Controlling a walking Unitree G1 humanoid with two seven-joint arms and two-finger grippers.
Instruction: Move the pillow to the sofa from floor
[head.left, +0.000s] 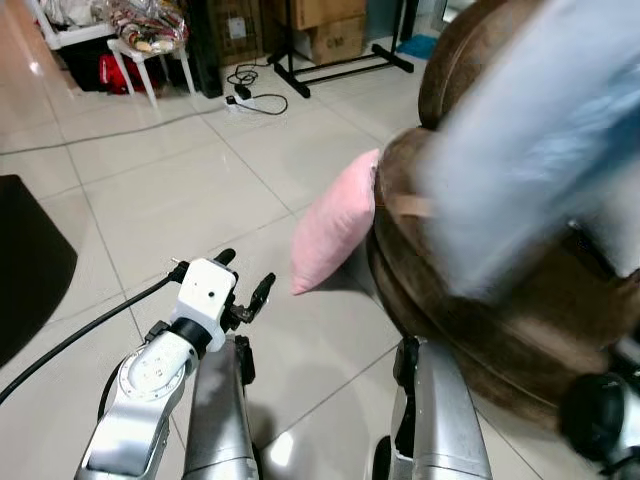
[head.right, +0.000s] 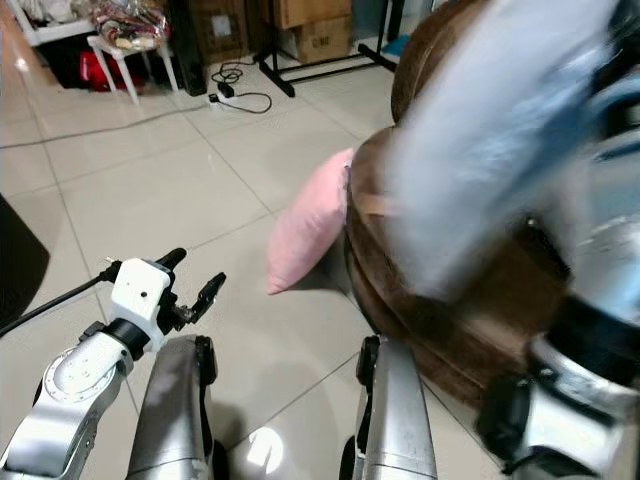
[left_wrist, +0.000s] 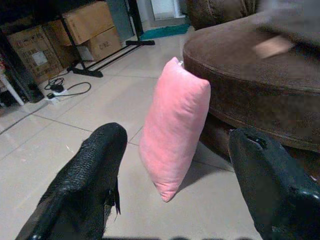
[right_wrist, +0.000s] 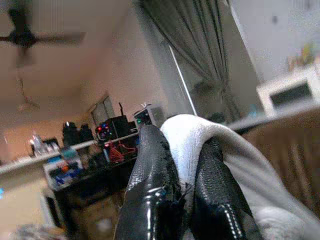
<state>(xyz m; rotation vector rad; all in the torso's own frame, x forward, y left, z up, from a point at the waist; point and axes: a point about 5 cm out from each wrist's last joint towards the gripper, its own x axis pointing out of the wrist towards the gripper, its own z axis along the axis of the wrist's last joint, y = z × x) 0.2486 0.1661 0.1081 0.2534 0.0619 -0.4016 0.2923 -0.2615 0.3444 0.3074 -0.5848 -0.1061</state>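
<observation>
1. The floor is laid with pale glossy tiles, on which light is reflected.
2. Cardboard boxes are stacked at the far side behind a black floor stand.
3. A power strip with black cable is seen on the tiles.
4. A white stool stands nearby.
5. A ceiling fan and grey curtains are shown in the right wrist view.

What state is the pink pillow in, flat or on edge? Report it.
On edge: the pink pillow stands on one corner on the floor, leaning against the brown sofa.
</observation>
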